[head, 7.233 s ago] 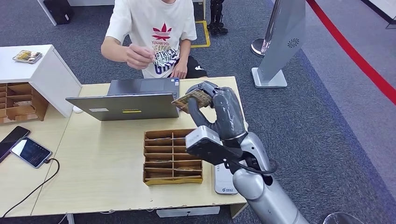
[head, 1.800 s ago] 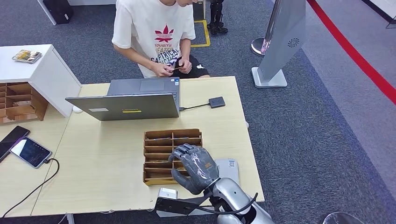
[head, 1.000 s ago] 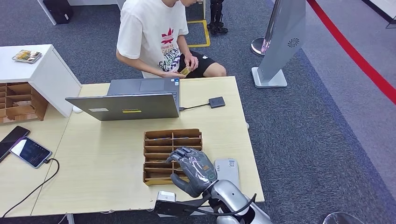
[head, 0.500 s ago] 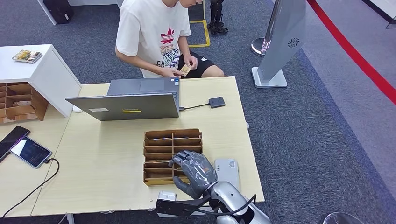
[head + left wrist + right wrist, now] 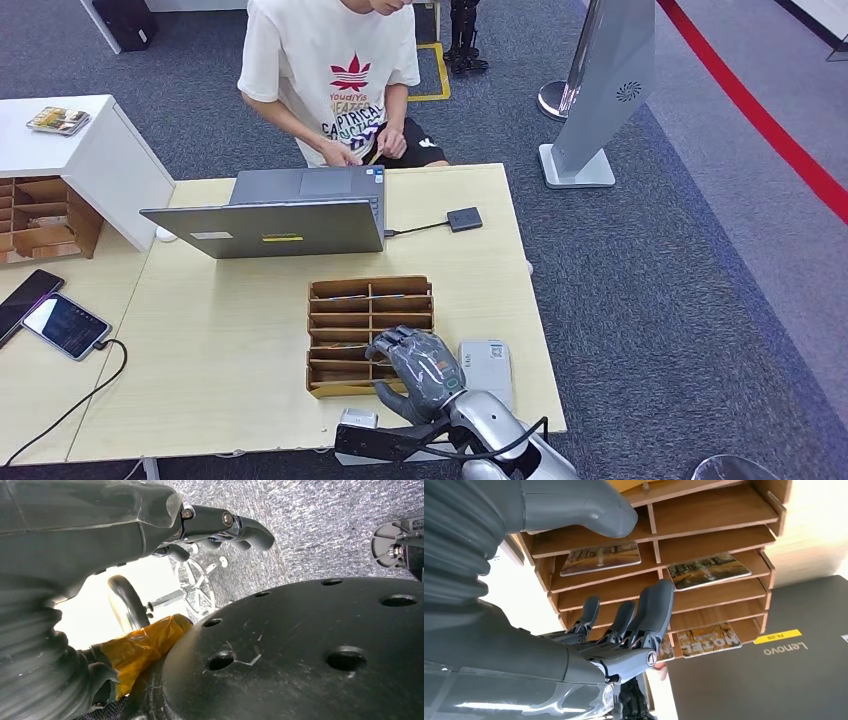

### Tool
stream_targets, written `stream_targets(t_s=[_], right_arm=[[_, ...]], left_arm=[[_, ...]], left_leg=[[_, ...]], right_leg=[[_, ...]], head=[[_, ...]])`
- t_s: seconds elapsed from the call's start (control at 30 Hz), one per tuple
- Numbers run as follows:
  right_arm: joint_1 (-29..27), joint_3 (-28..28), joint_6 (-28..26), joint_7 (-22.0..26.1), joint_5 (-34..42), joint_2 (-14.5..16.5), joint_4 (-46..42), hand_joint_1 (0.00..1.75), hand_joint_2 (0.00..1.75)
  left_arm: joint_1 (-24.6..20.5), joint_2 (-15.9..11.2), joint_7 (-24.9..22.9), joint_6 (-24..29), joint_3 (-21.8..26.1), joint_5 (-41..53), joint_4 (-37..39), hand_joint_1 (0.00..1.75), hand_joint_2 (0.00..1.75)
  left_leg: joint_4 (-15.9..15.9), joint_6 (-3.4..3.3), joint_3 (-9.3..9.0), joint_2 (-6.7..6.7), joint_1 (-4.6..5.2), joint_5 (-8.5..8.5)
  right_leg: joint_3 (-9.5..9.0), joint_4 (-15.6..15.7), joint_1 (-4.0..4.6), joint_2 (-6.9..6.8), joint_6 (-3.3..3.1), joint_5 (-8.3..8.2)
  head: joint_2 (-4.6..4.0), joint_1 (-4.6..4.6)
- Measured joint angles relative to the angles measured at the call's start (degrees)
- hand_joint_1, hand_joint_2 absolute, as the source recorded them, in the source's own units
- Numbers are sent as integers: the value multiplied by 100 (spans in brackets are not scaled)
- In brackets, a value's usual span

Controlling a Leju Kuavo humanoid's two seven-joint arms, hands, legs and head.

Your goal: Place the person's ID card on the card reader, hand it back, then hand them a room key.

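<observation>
My right hand hovers low over the near right slots of the wooden card organizer, fingers apart and holding nothing. In the right wrist view its fingers reach towards slots of the organizer that hold patterned room key cards. A person sits behind the desk and holds a small card in both hands. A flat white device lies just right of my hand. A small black box on a cable sits at the far right of the desk. My left hand hangs beside my body with nothing in it.
An open grey laptop stands between the organizer and the person. Two phones lie on the side table at the left, beside a white cabinet. A grey sign stand is on the carpet to the right.
Seven seconds ago my right hand held a card up near the person; now it is empty and low over the organizer. In the last second it barely moved; the person shifted, keeping a card.
</observation>
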State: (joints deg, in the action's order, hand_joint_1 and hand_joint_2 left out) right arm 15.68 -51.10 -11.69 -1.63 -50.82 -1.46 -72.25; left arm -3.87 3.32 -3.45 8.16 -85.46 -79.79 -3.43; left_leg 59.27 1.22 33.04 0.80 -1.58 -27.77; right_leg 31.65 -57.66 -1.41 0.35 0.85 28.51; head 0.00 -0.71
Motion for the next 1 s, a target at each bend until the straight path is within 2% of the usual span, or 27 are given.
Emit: stream_targets(t_s=[0.33, 0.43, 0.57, 1.0], right_arm=[[25, 2, 16, -10, -25, 50, 159, 82, 175], [30, 2, 22, -18, -39, 55, 184, 97, 175], [35, 4, 24, -20, -45, 55, 221, 133, 175], [112, 13, 24, -18, -58, 74, 261, 132, 175]], left_arm=[[-5, 0, -1, -10, -49, 1, 0, 0, 175], [-6, 0, -2, -12, -52, -1, 0, 0, 175], [-7, 0, -2, -12, -55, -1, 0, 0, 175], [-8, 0, -2, -12, -55, -1, 0, 0, 175]], left_leg=[[0, 0, 0, 0, 0, 0], [0, 0, 0, 0, 0, 0], [0, 0, 0, 0, 0, 0], [0, 0, -1, 0, 0, 0]], right_leg=[[0, 0, 0, 0, 0, 0], [0, 0, 0, 0, 0, 0], [0, 0, 0, 0, 0, 0], [0, 0, 0, 0, 0, 0]], head=[[0, 1], [0, 1], [0, 1], [0, 0]])
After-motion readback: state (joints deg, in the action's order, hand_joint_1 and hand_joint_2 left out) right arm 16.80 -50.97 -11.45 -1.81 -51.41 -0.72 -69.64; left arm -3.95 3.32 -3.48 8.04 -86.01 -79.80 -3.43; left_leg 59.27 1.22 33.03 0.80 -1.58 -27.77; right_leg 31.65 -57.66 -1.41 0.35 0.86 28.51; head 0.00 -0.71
